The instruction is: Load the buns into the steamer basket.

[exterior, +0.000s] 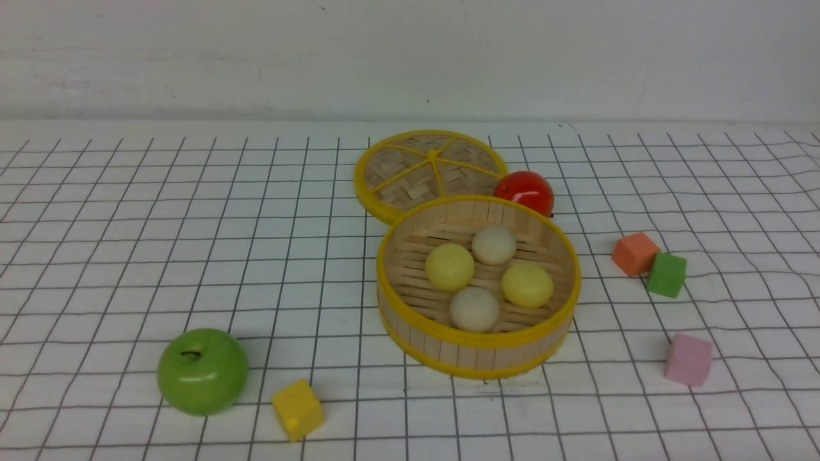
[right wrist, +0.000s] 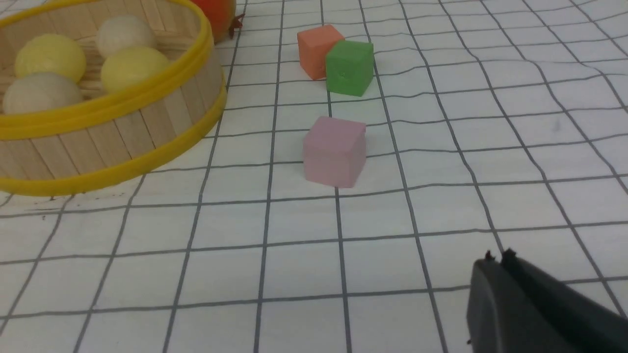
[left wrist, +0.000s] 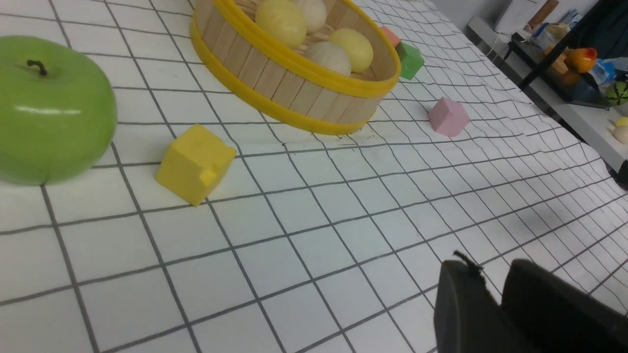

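A white counter (exterior: 269, 269) marked with a dark grid carries a round bamboo steamer basket (exterior: 490, 358) with yellow rims, all four buns (exterior: 475, 309) resting on its slatted floor, two pale yellow and two beige-white. Behind the basket and to its left lies the flat woven lid (exterior: 410, 173), rimmed in yellow. A glossy green apple (exterior: 203, 371) sits well apart from the basket, to its left and nearer the camera, while a red fruit (exterior: 528, 191) is seen just behind the basket, beside the lid. Of the small foam cubes, the yellow cube (exterior: 298, 410) stands in front of the basket and to its left, near the green apple; the pink cube (exterior: 689, 360) is to the basket's right and slightly nearer the camera; and the orange cube (exterior: 636, 253) and green cube (exterior: 667, 275) stand side by side to the basket's right. The left gripper (left wrist: 503, 289), seen over the counter in its wrist view, has its dark tips slightly parted, with nothing between them; the right gripper (right wrist: 498, 262) is clenched, its tips together and empty.
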Available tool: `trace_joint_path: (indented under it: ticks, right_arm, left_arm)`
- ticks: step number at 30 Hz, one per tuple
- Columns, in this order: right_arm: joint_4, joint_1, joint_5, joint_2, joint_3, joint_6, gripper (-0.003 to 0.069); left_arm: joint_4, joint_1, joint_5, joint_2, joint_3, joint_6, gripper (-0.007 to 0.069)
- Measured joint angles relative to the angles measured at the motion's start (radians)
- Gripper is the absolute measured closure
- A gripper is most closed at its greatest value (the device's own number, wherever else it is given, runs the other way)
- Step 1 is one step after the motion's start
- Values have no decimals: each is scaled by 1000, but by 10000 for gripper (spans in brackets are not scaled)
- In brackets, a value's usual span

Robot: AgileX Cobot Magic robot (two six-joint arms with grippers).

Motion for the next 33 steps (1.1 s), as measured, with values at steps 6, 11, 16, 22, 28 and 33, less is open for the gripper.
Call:
trace_joint_path:
  ticks: [6,11,16,22,28,33]
  right_arm:
    - [0,0,0,0,0,0,669]
    - [0,0,0,0,0,0,662]
    - [-1,0,0,0,0,0,662]
    - [-1,0,0,0,0,0,660]
    - [-2,0,1,0,0,0,655]
    - [-2,0,1,0,0,0,648]
  left_arm:
    - [1,0,0,0,0,0,501]
    - [67,15,-90,0,14,0,501]
    - [173,187,-280,-35,46,-42,516]
    - [200,398,-297,-50,123,-56,638]
    - [265,494,-75,-50,170,-75,638]
    - [268,494,-59,-50,170,-137,638]
